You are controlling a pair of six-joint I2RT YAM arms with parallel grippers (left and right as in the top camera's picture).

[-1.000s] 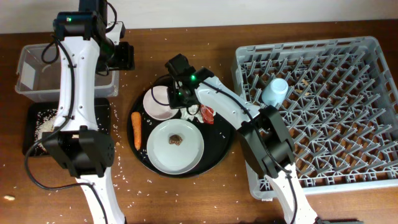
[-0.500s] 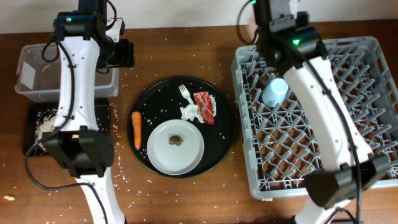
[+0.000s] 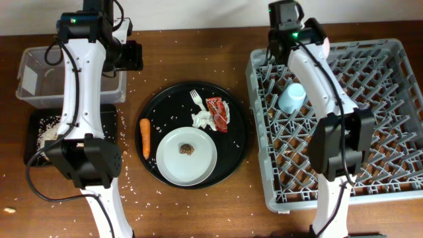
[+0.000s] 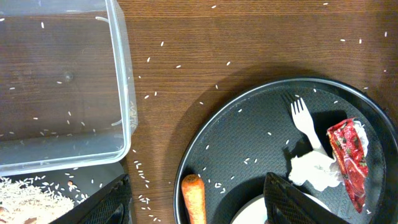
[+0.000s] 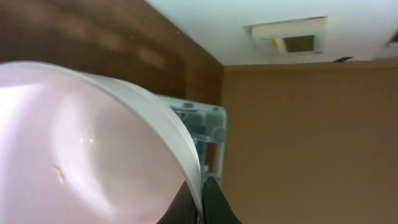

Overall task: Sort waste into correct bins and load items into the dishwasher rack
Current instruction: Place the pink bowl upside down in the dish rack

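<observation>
I run two arms of the same make. The left arm (image 3: 82, 73) has smooth white shells on its long links and blocky black housings at the joints, with a small green light (image 3: 74, 20) glowing on the topmost housing. A thin black cable (image 3: 28, 173) runs along it and loops free near the base. The right arm (image 3: 316, 73) matches it: white links, black joints, its own green light (image 3: 289, 27). On the left wrist camera the left gripper's fingers (image 4: 102, 202) are matt black wedges (finely textured, as far as I can tell). The right gripper's finger (image 5: 208, 199) shows only as a dark sliver.
</observation>
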